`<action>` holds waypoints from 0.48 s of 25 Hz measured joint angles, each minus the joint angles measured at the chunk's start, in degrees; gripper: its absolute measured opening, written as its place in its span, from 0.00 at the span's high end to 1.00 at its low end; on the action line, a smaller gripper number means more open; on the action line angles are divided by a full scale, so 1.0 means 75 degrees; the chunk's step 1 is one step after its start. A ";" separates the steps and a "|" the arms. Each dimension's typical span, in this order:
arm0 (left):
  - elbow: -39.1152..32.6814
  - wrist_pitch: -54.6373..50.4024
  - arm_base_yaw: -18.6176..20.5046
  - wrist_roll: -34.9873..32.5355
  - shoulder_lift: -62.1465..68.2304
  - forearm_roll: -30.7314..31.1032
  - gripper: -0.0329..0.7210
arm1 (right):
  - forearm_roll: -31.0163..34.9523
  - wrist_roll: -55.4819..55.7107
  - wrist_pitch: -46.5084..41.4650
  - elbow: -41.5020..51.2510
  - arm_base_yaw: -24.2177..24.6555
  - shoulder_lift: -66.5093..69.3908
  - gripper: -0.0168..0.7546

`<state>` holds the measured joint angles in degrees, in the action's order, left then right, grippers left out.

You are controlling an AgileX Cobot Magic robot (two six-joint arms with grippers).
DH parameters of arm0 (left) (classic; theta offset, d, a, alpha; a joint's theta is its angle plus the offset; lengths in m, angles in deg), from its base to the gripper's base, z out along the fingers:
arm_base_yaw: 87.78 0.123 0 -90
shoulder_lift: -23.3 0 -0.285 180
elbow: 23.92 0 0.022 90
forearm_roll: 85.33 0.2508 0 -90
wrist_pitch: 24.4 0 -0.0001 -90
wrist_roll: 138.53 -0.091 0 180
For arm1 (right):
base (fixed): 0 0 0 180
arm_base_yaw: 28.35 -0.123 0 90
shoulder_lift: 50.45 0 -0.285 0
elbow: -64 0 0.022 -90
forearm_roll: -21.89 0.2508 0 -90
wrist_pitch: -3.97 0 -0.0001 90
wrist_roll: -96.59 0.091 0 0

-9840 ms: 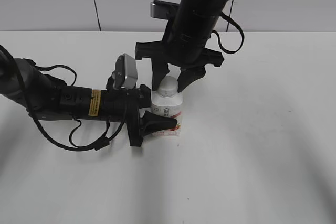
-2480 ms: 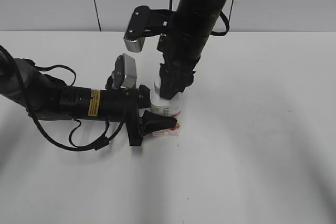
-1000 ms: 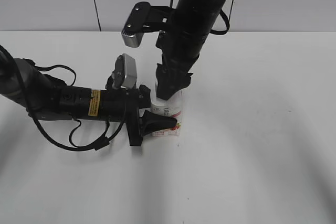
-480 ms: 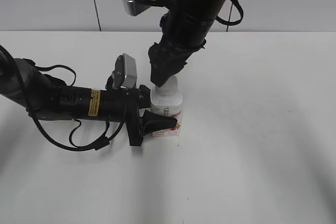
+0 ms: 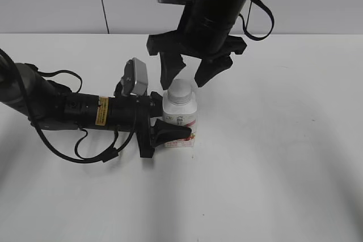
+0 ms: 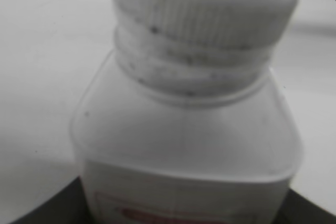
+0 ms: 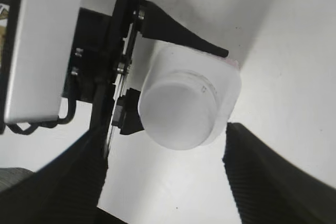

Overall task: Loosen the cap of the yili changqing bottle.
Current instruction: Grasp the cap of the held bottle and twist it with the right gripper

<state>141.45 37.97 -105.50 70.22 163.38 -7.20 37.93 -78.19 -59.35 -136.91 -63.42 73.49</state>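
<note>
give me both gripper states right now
Left gripper: shut on the yili changqing bottle.
Right gripper: open, above the cap, holding nothing.

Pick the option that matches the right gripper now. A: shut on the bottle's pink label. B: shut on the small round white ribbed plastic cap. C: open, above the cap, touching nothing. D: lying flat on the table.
C: the right gripper hangs spread open above the small round white ribbed plastic cap, one finger to each side and clear of it.

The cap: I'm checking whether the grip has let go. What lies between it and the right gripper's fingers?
Nothing. In the exterior view the right gripper hangs open above the cap, fingers clear on both sides; the right wrist view shows bare table in the gaps.
</note>
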 joint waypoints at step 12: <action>0.0000 0.0000 0.0000 0.0055 0.0000 0.0000 0.44 | -0.0155 0.1568 0.0361 0.0000 0.0000 0.0032 0.28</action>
<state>141.45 37.97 -105.50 70.64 163.38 -7.20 36.77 -66.43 -56.64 -136.91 -63.42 73.73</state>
